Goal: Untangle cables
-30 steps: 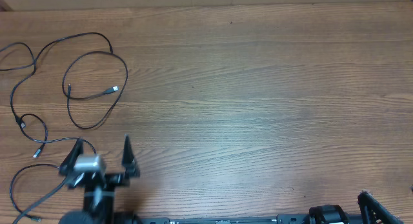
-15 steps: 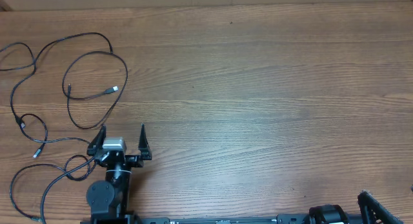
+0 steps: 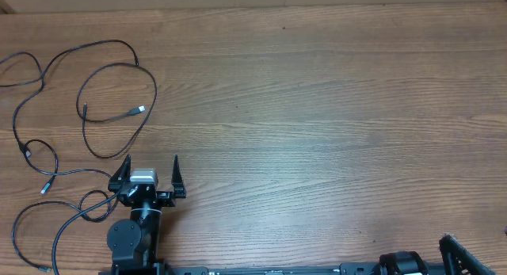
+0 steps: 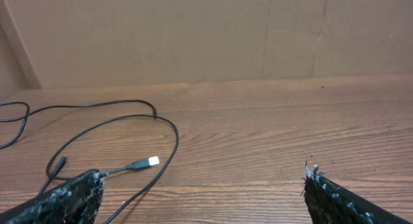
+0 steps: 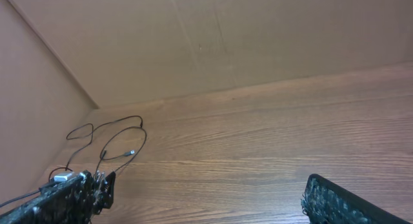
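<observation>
Cables (image 3: 155,91) lie loose on the wooden table (image 3: 333,108), filling the 8 to 10 o'clock part of the overhead view. They are thin black cords in overlapping loops. One large loop sits at about 10 o'clock, with a silver plug (image 3: 139,110) lying inside it. Further loops trail down the table's edge toward 8 o'clock, and one small loop (image 3: 97,208) lies just beside the left arm, at its 9 o'clock. Whether that cord touches the arm cannot be told.

The left gripper (image 3: 150,159) is held at about 7 o'clock, well above the table, pointing toward 12, its jaws spread wide with nothing between them. In its wrist view the silver plug (image 4: 144,163) and the large loop lie ahead at 11 o'clock, near the left finger (image 4: 71,198) but apart from it.

The right gripper (image 5: 206,201) is at 5 o'clock, only partly showing at the overhead view's bottom edge. Its jaws also stand wide apart and hold nothing. Its wrist camera sees the cables well apart from it, at 10 o'clock, before a plain cardboard wall (image 5: 193,37).
</observation>
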Controlling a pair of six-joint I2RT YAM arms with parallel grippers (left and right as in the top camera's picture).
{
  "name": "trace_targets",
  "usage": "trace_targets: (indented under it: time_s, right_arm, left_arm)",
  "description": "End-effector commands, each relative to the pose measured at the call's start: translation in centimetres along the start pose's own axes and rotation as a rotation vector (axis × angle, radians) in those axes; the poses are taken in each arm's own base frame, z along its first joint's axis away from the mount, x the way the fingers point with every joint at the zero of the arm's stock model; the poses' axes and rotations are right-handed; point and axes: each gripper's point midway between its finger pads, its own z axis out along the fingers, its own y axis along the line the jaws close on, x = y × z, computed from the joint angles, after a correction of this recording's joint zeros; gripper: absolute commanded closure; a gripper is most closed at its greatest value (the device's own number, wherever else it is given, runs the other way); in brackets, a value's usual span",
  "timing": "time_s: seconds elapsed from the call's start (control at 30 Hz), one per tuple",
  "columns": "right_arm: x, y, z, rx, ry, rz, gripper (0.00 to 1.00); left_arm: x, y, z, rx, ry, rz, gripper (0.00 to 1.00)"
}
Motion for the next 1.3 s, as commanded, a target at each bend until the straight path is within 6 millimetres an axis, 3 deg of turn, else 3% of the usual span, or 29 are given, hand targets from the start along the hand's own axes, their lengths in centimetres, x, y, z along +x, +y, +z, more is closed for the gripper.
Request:
trace_targets:
  time_s: [0.0,0.6,0.8,0.93,1.13,1.27]
  right_arm:
    - [0.0,0.2,-0.4,-0.015,-0.009,-0.002,0.00]
    - [0.0,0.2,-0.4,-0.015,-0.008,-0.002,0.00]
    - [0.4,-0.2,0.1,0.001,0.008,-0.202,0.00]
    - [1.4,-1.1,0.7,0.039,0.039,-0.215,0.00]
    - [4.9,-2.8,1.3,0.108,0.041,-0.194,0.00]
    - [5.5,-3.6,2.7,0.135,-0.014,-0.249,0.00]
  left_arm:
    - [0.1,0.2,0.0,-0.007,-0.003,0.027,0.01]
    - [0.1,0.2,0.0,-0.007,-0.003,0.027,0.00]
    - [0.1,0.2,0.0,-0.007,-0.003,0.027,0.00]
    - [0.1,0.2,0.0,-0.007,-0.003,0.027,0.00]
    - [0.1,0.2,0.0,-0.007,-0.003,0.027,0.00]
    - [0.1,0.2,0.0,-0.007,-0.003,0.027,0.00]
